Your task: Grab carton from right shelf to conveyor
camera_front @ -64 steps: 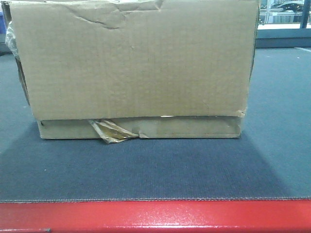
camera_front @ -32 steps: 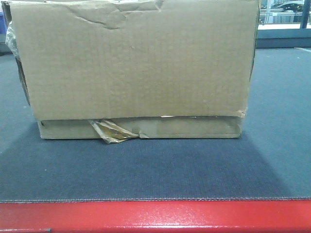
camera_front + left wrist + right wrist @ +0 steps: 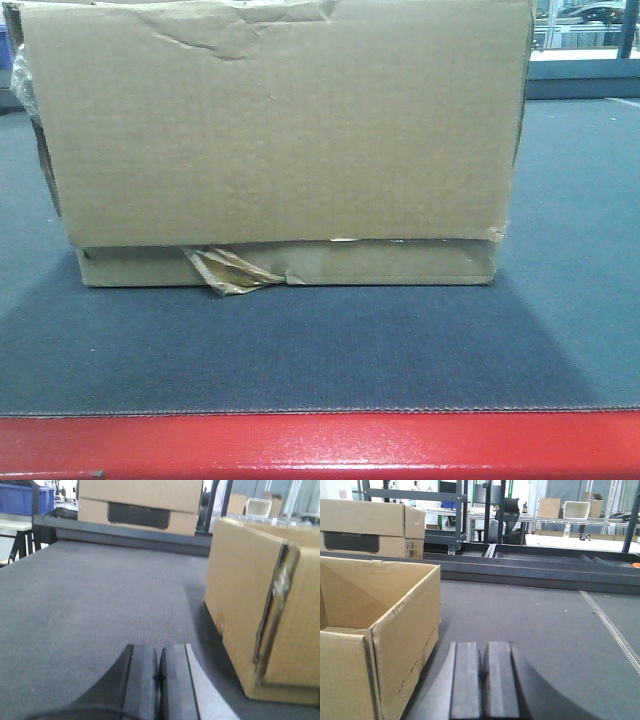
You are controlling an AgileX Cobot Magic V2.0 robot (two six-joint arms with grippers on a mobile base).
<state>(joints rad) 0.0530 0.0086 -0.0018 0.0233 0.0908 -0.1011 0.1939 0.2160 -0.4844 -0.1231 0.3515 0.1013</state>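
Front view: carton sits on the conveyor, broad tan face toward camera, creased near the top edge; narrow flap strip runs along the bottom, with a torn scrap of glossy brown tape at its left part. Red border runs across the near edge of the belt, apart from the carton. Left wrist view: left pincer has pads pressed together, holding nothing, low over the belt; carton stands to its right, not touching, corner seam split with clear tape on it. Second carton with a dark label sits beyond the far rail; blue bins at top left. Right wrist view: right pincer also pressed together, holding nothing, over the belt; carton is to its left, top open, near but not touching. Dark rail crosses behind; racks and boxes further back.
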